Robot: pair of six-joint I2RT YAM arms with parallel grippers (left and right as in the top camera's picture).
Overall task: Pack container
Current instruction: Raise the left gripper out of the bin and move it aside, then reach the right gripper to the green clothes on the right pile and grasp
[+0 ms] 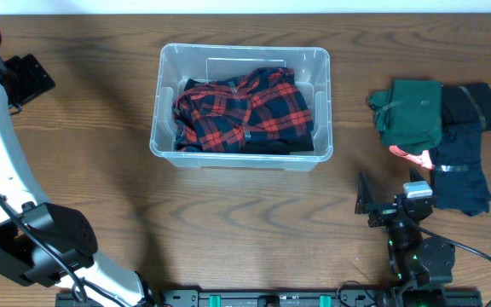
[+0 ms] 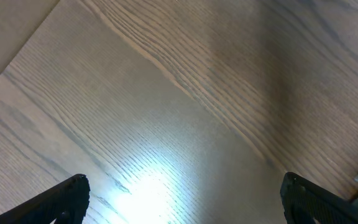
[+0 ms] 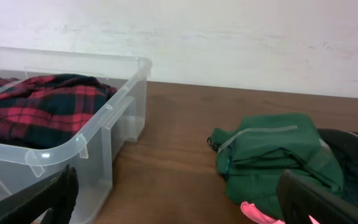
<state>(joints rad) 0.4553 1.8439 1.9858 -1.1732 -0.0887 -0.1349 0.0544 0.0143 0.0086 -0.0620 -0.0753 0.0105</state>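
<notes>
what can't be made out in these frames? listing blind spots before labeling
- Overhead: plaid shirt covers most of the container floor; anything beneath is hidden.
- Overhead, right wrist: pink item mostly under the green garment; unidentifiable.
- Overhead: dark clothes heaped, count unclear; right wrist cuts them at its edge.
- Left wrist: only table and a container corner at the frame edge.

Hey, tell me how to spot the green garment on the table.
Start at the clear container in the middle of the table, then look right to a pile of clothes. The green garment is the folded piece at its left end, the only green one beside dark clothes and a pink bit.
</notes>
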